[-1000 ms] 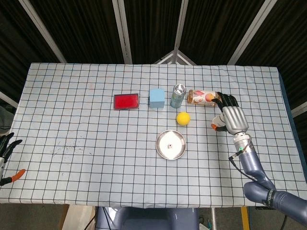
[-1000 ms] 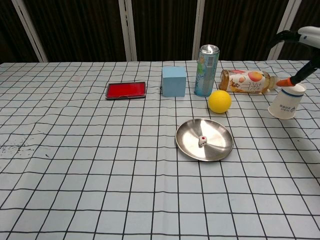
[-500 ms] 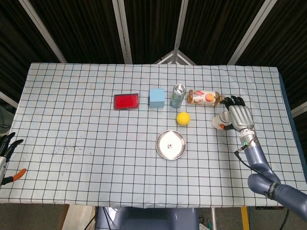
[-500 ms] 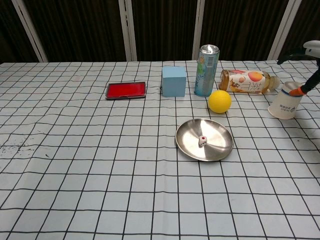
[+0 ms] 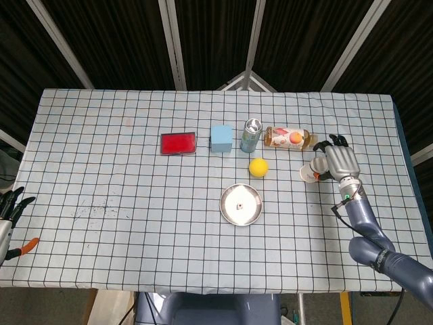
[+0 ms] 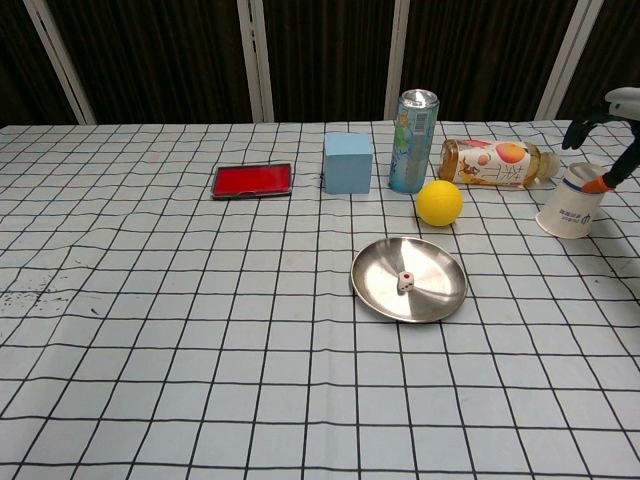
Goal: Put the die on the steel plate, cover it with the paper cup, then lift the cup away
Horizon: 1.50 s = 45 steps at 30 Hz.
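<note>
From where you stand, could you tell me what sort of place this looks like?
Probably a robot test bench rather than a home: a table under a checked white cloth, dark curtains on metal frame bars behind, and unrelated props such as a small white die on a round steel plate.

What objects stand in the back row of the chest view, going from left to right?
Red case → blue cube → drink can → lying juice bottle → paper cup

Robotics test lab — a table (image 5: 101,156) under a grid-checked cloth, black curtains (image 6: 320,60) on metal framing at 12 o'clock, unrelated test props laid out in a row.
</note>
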Motion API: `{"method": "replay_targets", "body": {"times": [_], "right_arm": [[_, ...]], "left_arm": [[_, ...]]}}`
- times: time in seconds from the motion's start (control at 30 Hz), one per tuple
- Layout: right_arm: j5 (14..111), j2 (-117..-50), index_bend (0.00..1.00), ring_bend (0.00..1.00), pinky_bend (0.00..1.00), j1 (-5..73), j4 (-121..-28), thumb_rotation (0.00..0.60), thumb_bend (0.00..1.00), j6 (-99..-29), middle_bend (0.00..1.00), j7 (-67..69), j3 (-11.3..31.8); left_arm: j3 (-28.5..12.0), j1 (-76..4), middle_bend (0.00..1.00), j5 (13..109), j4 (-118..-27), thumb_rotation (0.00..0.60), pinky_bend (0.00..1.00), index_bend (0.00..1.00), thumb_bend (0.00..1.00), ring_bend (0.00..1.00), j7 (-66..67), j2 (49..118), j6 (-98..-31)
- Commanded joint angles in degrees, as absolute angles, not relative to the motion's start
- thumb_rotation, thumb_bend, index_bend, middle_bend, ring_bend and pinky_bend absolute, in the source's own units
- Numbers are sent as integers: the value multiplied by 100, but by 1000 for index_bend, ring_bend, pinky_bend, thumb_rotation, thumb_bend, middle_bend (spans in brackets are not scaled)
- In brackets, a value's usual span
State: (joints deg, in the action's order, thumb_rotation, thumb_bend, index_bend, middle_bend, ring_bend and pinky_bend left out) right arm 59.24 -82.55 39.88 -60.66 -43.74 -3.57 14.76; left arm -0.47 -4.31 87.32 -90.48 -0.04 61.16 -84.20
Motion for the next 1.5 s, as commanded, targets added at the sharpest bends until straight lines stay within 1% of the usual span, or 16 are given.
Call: {"method": "replay_targets", "body": {"times": [0.03, 0.27, 0.43, 0.57, 0.77, 0.93, 1.17, 1.37, 1.5], "right_arm": [[5933, -8266, 375, 99, 0, 4000, -6021, 600, 207, -4334, 317, -357, 1450], [5966, -8249, 407, 116, 0, 4004, -5998, 600, 207, -4335, 339, -444, 1387], [5934, -8235, 417, 136, 0, 4011, -6007, 600, 210, -4308, 371, -512, 1365], [5906, -8241, 417, 155, 0, 4008, -5993, 600, 239, -4299, 403, -549, 1349], [5903, -8260, 417, 166, 0, 3993, -5972, 600, 261, -4335, 414, -562, 1340], [5930, -8268, 421, 190, 0, 3988, -5970, 600, 282, -4372, 442, -550, 1338], [6009, -8242, 473, 238, 0, 3980, -6017, 600, 326, -4477, 496, -551, 1341], [6135, -8123, 492, 249, 0, 3984, -6224, 600, 328, -4624, 509, -606, 1350], [6231, -7816, 492, 249, 0, 3969, -6782, 600, 329, -4830, 509, -757, 1398]], "left_arm": [[-47, -443, 0, 8721, -9058, 600, 23, 150, 294, 0, 40, 6129, -8396], [-46, -447, 0, 8708, -9071, 600, 24, 150, 294, 0, 80, 6138, -8385], [-40, -453, 0, 8715, -9075, 600, 24, 150, 293, 0, 93, 6141, -8378], [-43, -449, 0, 8707, -9076, 600, 24, 150, 294, 0, 99, 6143, -8385], [-40, -461, 0, 8704, -9075, 600, 24, 150, 294, 0, 136, 6155, -8362], [-40, -461, 0, 8696, -9088, 600, 24, 150, 294, 0, 159, 6159, -8362], [-37, -464, 0, 8697, -9085, 600, 24, 150, 293, 0, 154, 6159, -8357], [-38, -464, 0, 8697, -9086, 600, 24, 150, 294, 0, 133, 6154, -8360], [-29, -454, 0, 8730, -9084, 600, 23, 150, 293, 0, 77, 6132, -8390]]}}
